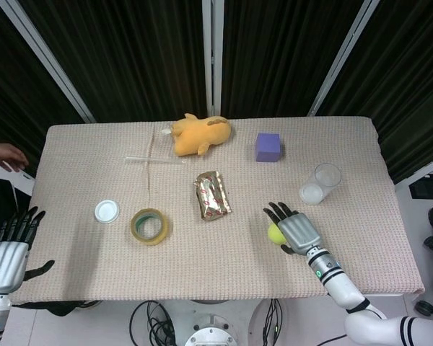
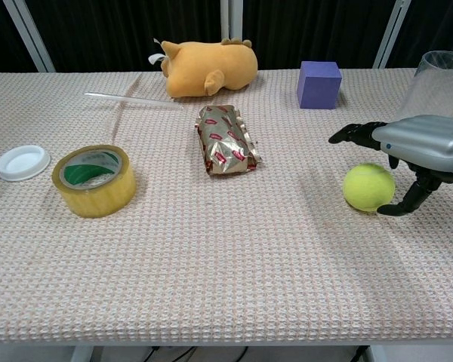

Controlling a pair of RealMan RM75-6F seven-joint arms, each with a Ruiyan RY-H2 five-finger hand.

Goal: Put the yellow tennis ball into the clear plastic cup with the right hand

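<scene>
The yellow tennis ball (image 1: 275, 233) (image 2: 368, 187) lies on the table toward the front right. My right hand (image 1: 294, 229) (image 2: 415, 148) is down at its right side with fingers spread, covering most of the ball in the head view. The thumb (image 2: 408, 202) reaches down beside the ball; no grip shows. The clear plastic cup (image 1: 321, 184) (image 2: 436, 84) stands upright behind the hand, to the right. My left hand (image 1: 9, 252) rests open off the table's front left corner.
A foil snack packet (image 1: 212, 194) lies mid-table, a roll of yellow tape (image 1: 150, 225) and a white lid (image 1: 107, 210) to its left. At the back sit an orange plush toy (image 1: 200, 135), a purple cube (image 1: 268, 147) and a clear straw (image 1: 153, 160). A person's hand (image 1: 6, 153) shows at the left edge.
</scene>
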